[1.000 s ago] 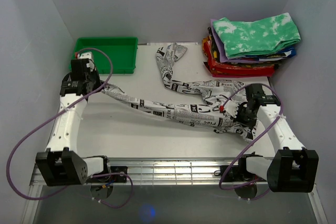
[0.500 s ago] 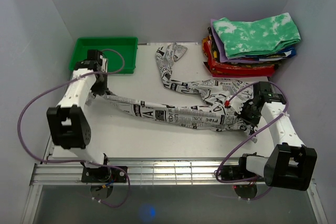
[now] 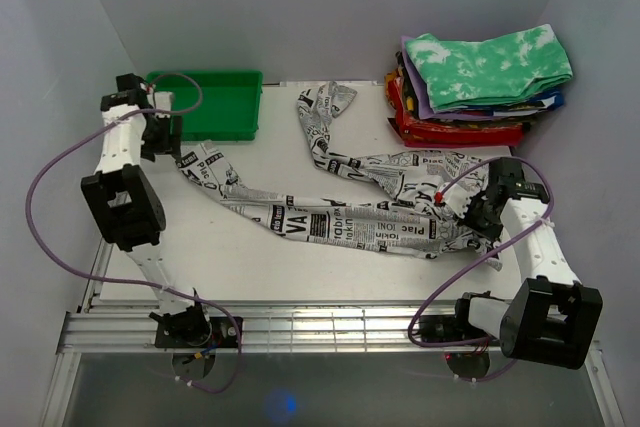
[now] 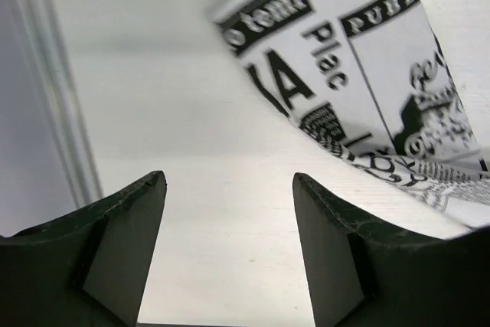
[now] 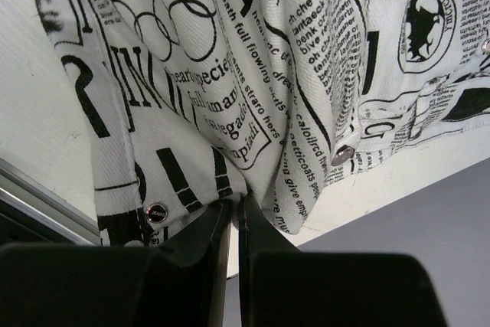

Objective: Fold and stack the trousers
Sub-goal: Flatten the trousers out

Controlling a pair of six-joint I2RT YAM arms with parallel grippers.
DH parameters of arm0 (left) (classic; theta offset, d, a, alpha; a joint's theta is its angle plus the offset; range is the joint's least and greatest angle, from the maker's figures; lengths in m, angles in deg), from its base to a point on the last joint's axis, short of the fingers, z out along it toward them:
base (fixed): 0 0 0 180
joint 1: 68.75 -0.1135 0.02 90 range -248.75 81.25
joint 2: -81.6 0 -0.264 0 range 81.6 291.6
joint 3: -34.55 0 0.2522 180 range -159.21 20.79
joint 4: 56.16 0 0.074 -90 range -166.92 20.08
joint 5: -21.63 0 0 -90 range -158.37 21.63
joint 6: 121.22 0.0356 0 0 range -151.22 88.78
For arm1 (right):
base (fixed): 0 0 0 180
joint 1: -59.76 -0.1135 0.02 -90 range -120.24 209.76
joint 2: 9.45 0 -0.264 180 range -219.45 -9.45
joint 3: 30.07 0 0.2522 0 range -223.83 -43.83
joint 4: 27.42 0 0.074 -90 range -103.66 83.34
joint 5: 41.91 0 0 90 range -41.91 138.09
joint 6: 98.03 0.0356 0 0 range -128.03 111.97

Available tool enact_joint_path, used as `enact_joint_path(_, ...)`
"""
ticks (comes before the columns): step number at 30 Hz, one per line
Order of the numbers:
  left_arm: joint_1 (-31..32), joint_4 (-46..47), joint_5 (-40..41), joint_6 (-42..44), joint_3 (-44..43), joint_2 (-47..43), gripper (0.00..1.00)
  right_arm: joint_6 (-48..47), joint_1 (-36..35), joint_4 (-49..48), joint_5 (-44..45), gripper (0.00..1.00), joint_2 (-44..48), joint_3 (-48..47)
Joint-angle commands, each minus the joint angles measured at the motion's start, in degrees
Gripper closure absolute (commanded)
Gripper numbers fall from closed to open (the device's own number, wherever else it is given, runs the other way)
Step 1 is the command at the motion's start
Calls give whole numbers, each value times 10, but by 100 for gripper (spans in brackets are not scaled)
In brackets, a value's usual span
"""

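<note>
The right gripper (image 5: 236, 208), at the right of the frame, pinches the waist of the trousers (image 5: 253, 74), likely anchoring them for folding. The left gripper (image 4: 228, 183) gapes wide and empty at upper left, beside the leg end stretched across the surface (image 3: 250, 272).

You see the whole worktop (image 3: 220, 267) from above; each wrist camera looks down closely at the trousers (image 3: 340, 225) there.

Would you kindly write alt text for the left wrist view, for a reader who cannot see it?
The left claw stands open and empty above the white table. The newspaper-print trousers fill the upper right of the view.
</note>
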Motion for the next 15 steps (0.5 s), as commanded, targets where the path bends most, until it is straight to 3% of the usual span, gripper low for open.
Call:
enact_joint_path(1,-43,84,-59,43,38,-47,22,-127,4,6,29,92,21,14)
enact_joint_path(4,-101,115,-122,-46,8,27,27,-120,4,6,29,92,25,9)
enact_joint_path(7,-114,169,-202,-98,33,52,31,-123,4,11,30,92,40,19)
enact_joint_path(15,-114,253,-182,-177,45,102,35,-127,4,13,32,92,49,25)
